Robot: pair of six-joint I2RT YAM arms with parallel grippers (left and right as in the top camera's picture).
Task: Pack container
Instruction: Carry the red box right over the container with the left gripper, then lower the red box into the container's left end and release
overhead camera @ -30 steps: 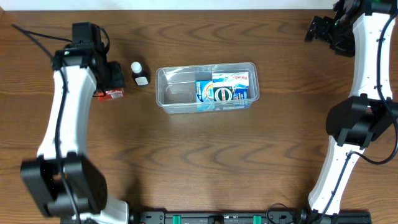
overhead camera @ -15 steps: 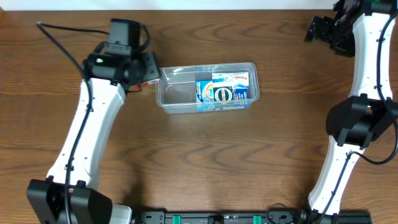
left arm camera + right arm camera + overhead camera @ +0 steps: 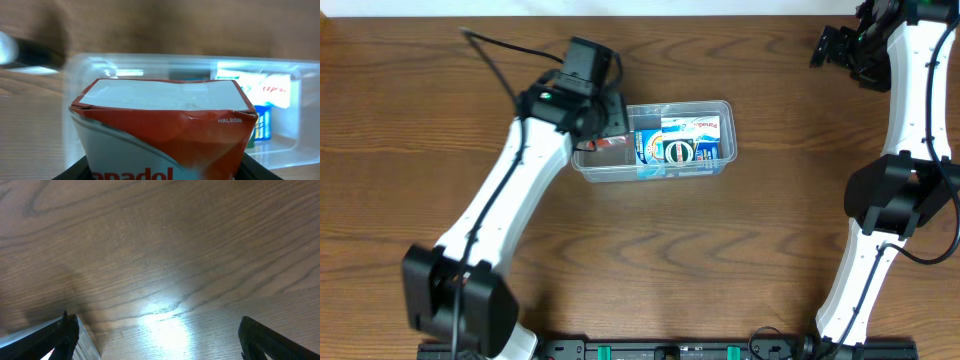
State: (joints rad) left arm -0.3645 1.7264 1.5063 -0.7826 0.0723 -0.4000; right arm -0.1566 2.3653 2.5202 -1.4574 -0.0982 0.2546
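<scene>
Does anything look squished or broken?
Yes. The red box held by the left gripper over the container looks squished: its top edge is creased and dented near one corner.

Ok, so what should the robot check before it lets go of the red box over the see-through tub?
1. Red box gripped by the left gripper: ok.
2. Box over the left end of the container, inside its rim: ok.
3. Room at that end, with the blue packs sitting toward the right: ok.
4. Right gripper open and far from the container: ok.
5. Box low enough to drop gently: cannot tell.
</scene>
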